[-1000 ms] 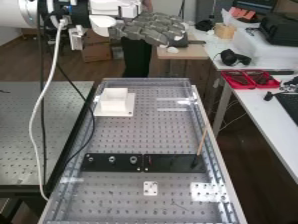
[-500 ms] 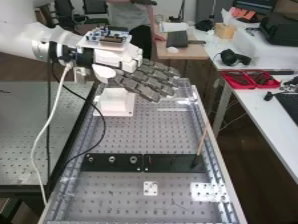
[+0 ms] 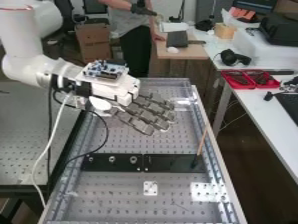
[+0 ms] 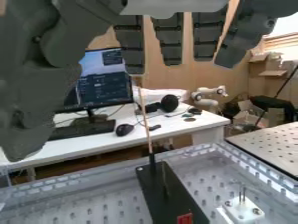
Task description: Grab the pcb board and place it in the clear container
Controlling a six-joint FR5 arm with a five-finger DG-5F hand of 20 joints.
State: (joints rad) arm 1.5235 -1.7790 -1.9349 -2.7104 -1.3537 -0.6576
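The hand (image 3: 148, 114) hangs above the far half of the perforated bench plate in the high view, its fingers loosely straight and spread, with nothing held. In the wrist view the hand (image 4: 169, 42) has straight fingers and a thumb apart from them. A circuit board (image 3: 105, 70) with blue and white parts sits on top of the arm's wrist; whether it is the task's board I cannot tell. See-through plastic (image 3: 149, 82) edges the plate's far end; whether this is the clear container is unclear.
Two black strips (image 3: 174, 163) lie across the plate, a thin wooden stick (image 3: 202, 141) standing at the right one. Nearer is a small white plate (image 3: 150, 188). Red trays (image 3: 249, 80) rest on the side table. A black cable hangs beside the arm.
From above the far end, the hand has come down and nearer over the plate, its fingers now tilting downward. It now covers the white block seen earlier.
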